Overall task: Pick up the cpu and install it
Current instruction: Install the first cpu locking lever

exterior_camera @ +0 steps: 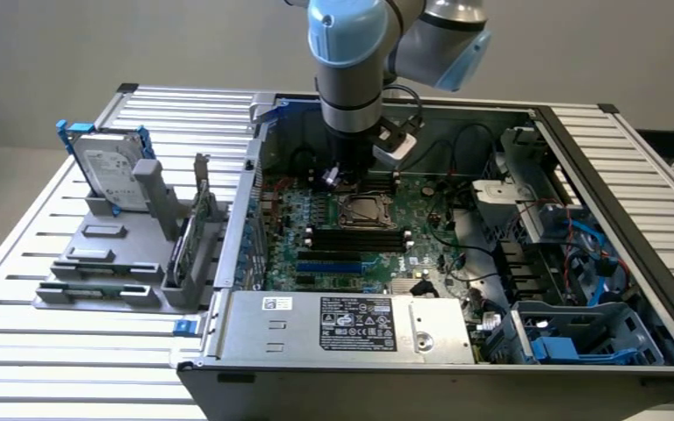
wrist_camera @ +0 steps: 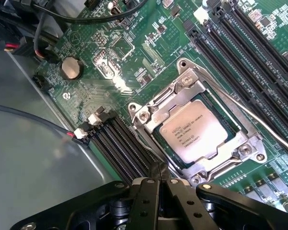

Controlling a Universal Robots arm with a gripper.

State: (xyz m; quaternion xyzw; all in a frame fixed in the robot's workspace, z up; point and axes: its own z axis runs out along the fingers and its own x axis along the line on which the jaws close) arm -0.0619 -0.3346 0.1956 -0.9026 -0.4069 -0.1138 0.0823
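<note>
Now, cpu (wrist_camera: 196, 130): you'll find it seated flat in the socket (wrist_camera: 182, 82) on the motherboard (wrist_camera: 110, 57).
Fingers (wrist_camera: 149, 194): pressed together, holding nothing.
Relation: the cpu lies just ahead of them, off one socket corner.

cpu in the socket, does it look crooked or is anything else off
Nothing stands out. The cpu lies flat inside the metal frame, its edges parallel to the frame's. Whether the thin lever beside the frame is latched I cannot tell.
</note>
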